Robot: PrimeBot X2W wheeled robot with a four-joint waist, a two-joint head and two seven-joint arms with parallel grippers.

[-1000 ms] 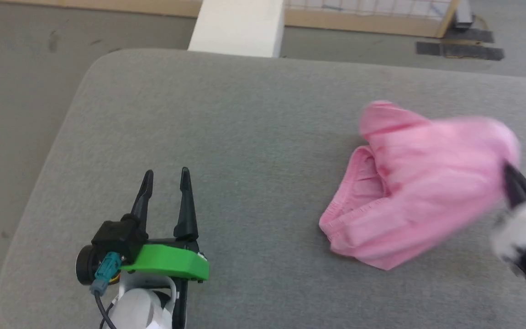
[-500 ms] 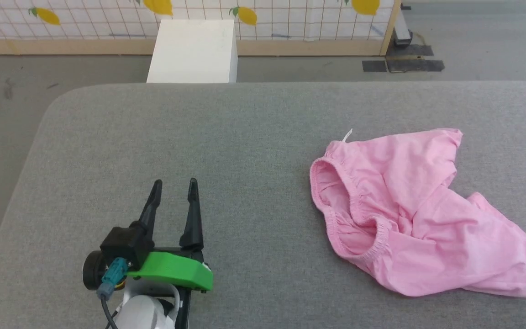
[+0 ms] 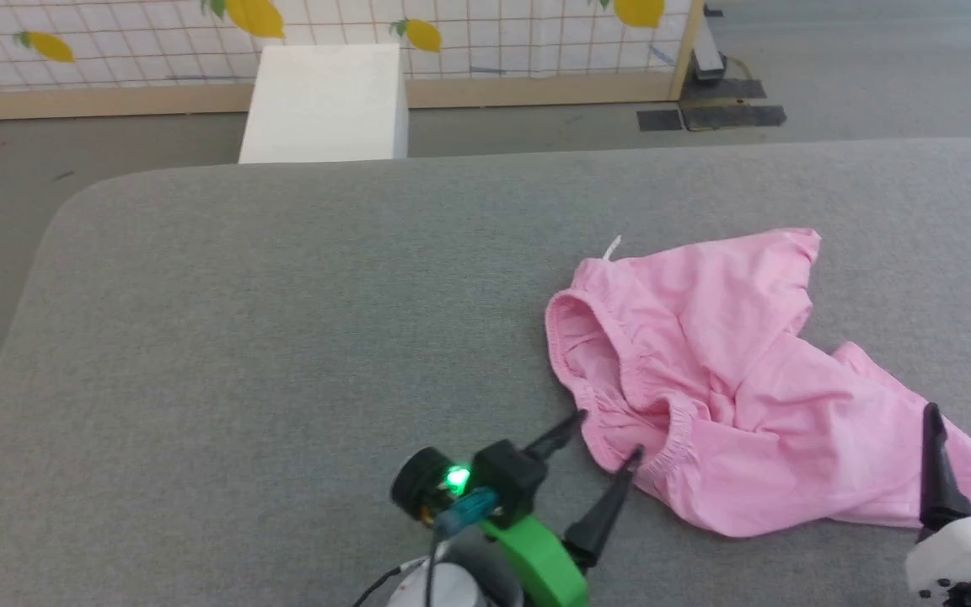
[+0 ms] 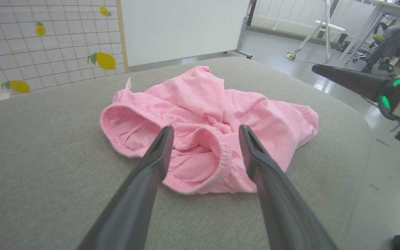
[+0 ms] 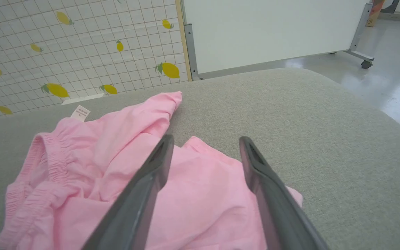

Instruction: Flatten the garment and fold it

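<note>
Garment (image 3: 730,388) lies crumpled, not yet flat, on grey table (image 3: 283,337), its waistband (image 3: 683,426) gaping open.

My left gripper (image 3: 608,435): jaws wide, holding nothing, tips at garment's waistband edge.

My right gripper (image 3: 964,415): jaws wide, empty, over garment's leg hem, opposite end from waistband.

Risks:
- Thin cloth: pinch may catch only one layer (depth hard to judge), so pull bunches it.
- Uneven pull between arms twists garment.
- Low tips could snag table cover.

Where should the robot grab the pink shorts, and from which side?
Probably the gathered waistband, where it bulges up nearest the left gripper. Come from that near-left side, open jaws either side of the raised loop; the rest of the shorts lies crumpled in folds.
</note>
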